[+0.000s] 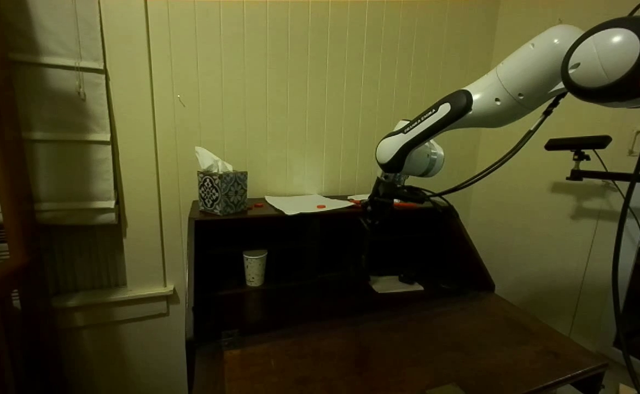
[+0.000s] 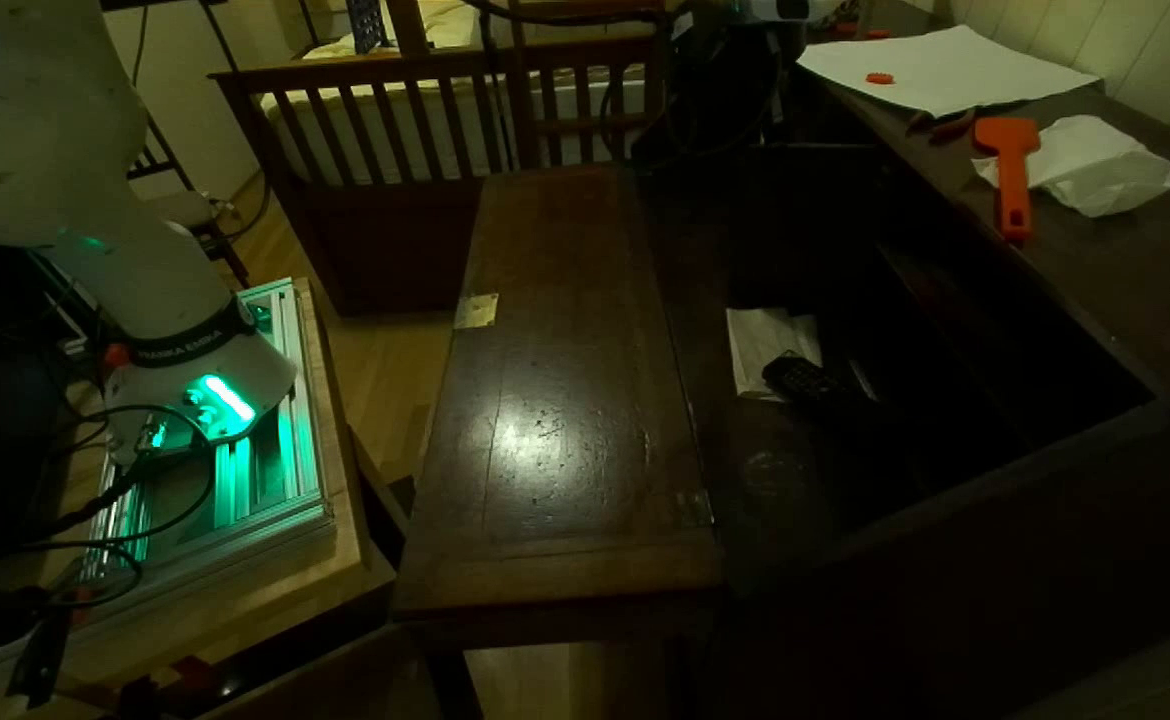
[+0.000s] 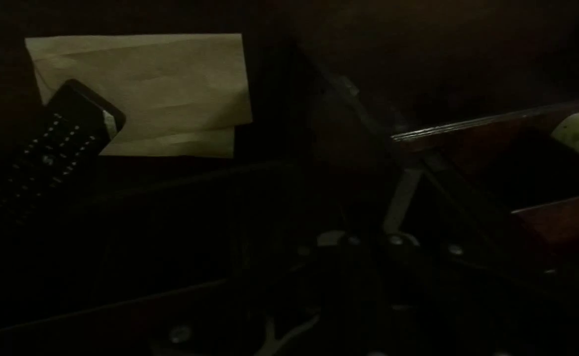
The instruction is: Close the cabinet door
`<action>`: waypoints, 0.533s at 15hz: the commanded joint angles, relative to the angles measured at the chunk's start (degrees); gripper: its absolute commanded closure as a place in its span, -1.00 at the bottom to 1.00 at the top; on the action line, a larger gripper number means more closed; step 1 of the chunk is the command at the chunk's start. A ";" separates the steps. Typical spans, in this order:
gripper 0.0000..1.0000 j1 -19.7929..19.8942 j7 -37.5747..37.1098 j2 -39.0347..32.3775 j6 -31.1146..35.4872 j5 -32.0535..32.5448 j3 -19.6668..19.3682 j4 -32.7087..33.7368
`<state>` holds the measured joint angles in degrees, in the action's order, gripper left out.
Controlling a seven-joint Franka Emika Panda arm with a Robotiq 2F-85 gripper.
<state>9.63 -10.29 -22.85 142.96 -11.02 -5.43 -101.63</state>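
The cabinet door (image 1: 407,345) is a small dark upright panel. It stands by the open cubbyholes inside the dark desk cabinet (image 1: 476,262). The desk flap lies flat in an exterior view (image 2: 565,380), between the robot base and the cabinet's dark inside. My gripper (image 1: 366,251) points down before the open cubbyholes, above and behind the flap, apart from it. It is a dark shape at the top of an exterior view (image 2: 705,95). In the wrist view the gripper (image 3: 368,212) is nearly black. Its fingertips are hidden in the dark, and no held object shows.
Inside the cabinet are a folded paper (image 3: 170,89), a black remote (image 3: 67,133) and a speckled cup (image 1: 255,268). On top are a tissue box (image 1: 222,192), white paper (image 1: 303,204) and an orange tool (image 2: 1013,180). A wooden bed frame (image 2: 385,220) stands beyond the flap.
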 commanded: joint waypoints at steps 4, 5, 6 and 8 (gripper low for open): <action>1.00 2.80 9.79 -2.84 3.02 -11.50 5.54 1.85; 1.00 2.84 10.73 -3.60 4.37 -12.44 6.08 2.22; 1.00 2.73 11.39 -4.56 6.81 -13.21 6.56 2.54; 1.00 2.74 12.51 -6.63 11.00 -14.20 7.72 3.66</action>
<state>11.44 -0.76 -25.58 149.29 -22.17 0.01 -101.30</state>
